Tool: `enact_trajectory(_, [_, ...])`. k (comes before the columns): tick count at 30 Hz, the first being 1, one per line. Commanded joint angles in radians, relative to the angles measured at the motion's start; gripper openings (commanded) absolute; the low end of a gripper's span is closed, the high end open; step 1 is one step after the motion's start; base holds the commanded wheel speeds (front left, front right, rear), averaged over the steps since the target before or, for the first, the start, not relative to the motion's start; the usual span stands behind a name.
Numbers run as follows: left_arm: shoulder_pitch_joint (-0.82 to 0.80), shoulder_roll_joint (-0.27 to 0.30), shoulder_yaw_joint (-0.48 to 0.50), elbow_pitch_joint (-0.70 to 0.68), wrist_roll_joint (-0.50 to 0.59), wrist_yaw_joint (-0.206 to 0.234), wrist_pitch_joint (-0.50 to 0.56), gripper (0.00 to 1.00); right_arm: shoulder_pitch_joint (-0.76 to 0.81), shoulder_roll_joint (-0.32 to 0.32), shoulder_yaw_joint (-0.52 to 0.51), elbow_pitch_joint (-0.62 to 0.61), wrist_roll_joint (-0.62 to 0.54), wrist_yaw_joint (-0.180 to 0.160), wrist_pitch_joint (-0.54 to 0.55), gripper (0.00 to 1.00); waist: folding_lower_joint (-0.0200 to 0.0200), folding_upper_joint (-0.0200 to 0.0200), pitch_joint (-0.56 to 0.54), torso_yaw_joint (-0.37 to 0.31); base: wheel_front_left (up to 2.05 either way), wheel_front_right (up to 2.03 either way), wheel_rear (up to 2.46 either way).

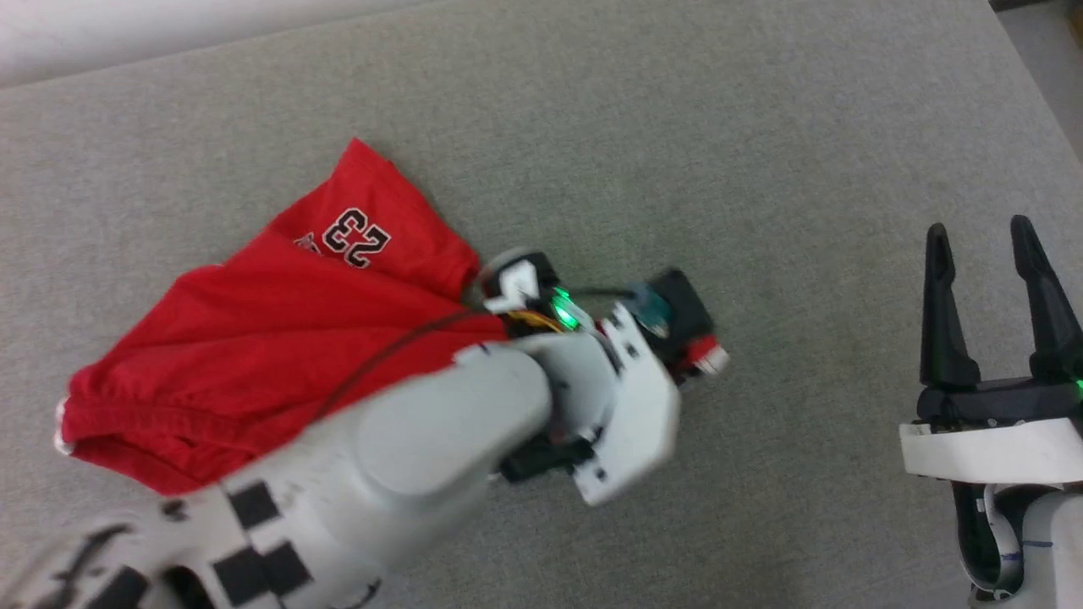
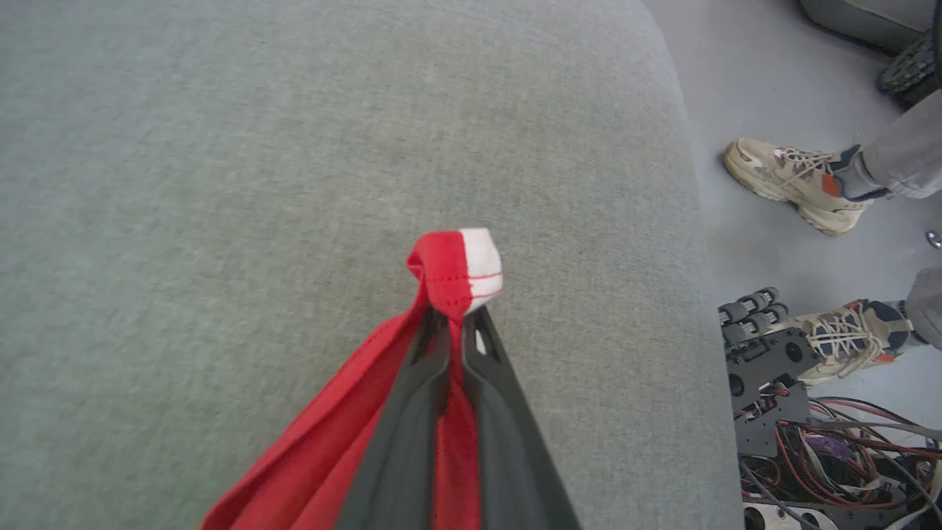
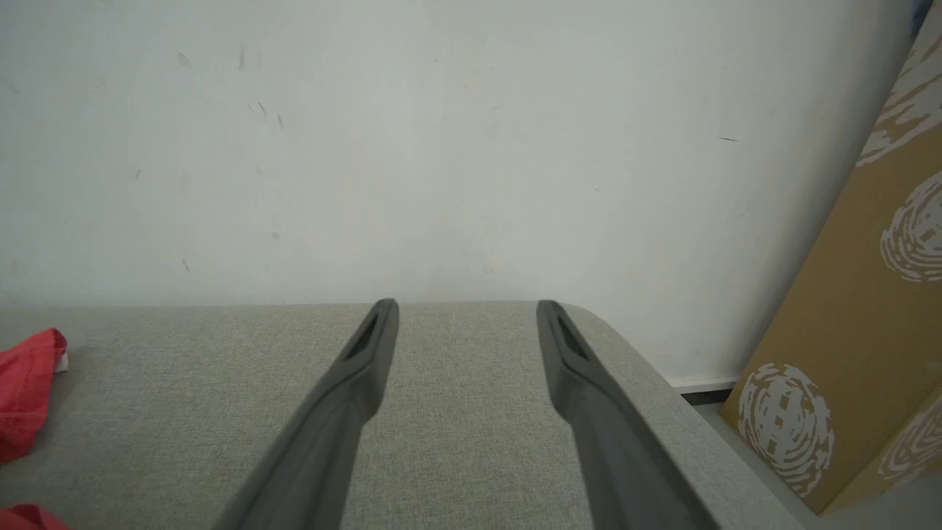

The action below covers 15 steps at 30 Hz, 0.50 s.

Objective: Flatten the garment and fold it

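Note:
The garment [image 1: 254, 338], bright red shorts with a black-and-white "23" print, lies crumpled on the grey padded surface [image 1: 677, 127] at the left of the head view. My left arm reaches across it. The left gripper [image 1: 692, 348] is shut on a corner of it. In the left wrist view the two dark fingers [image 2: 412, 412] pinch the red fabric, and the white-banded hem corner [image 2: 460, 272] bunches just past the left gripper [image 2: 456, 318]. The right gripper [image 1: 977, 227] is open and empty at the right; in its own wrist view the right gripper [image 3: 467, 305] hovers over bare surface, with red cloth [image 3: 26, 390] at far left.
The surface's rounded edge [image 2: 692, 221] drops to a floor where a person's two sneakered feet [image 2: 791, 177] [image 2: 846, 338] stand. Loose cables and dark hardware [image 2: 802, 442] sit beside that edge. A white wall [image 3: 441, 147] and a patterned cardboard box [image 3: 868, 316] lie beyond the far edge.

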Motion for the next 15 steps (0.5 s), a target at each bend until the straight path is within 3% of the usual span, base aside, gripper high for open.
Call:
enact_trajectory(1, [0.041, -0.045, -0.002, 0.014, 0.034, 0.001, -0.001, 0.0, -0.016, 0.003, -0.008, -0.003, 0.006, -0.002, -0.005, 1.0, -0.0002, -0.0001, 0.023, -0.019, 0.0, 0.0, 0.0])
enact_trajectory(5, [0.13, -0.121, -0.002, 0.049, 0.074, 0.001, 0.027, 0.0, -0.021, 0.003, -0.008, -0.001, 0.004, -0.002, -0.005, 1.0, -0.0002, -0.0001, 0.032, -0.018, 0.0, 0.0, 0.0])
enact_trajectory(8, [0.168, -0.139, -0.002, 0.102, 0.119, 0.001, 0.032, 0.0, -0.028, 0.003, 0.004, 0.0, -0.004, -0.002, -0.005, 1.0, -0.0002, -0.0001, 0.023, -0.007, 0.0, 0.0, 0.0])
enact_trajectory(10, [0.181, -0.149, -0.002, 0.143, 0.142, 0.001, -0.014, 1.0, -0.03, 0.003, 0.008, 0.0, -0.013, -0.002, -0.005, 1.0, -0.0002, -0.0001, 0.006, 0.009, 0.0, 0.0, 0.0])
enact_trajectory(15, [0.155, -0.184, -0.001, 0.201, 0.139, 0.001, -0.219, 1.0, -0.019, 0.003, 0.007, 0.004, -0.067, -0.002, -0.005, 1.0, -0.0002, -0.0001, -0.065, 0.06, 0.0, 0.0, 0.0])
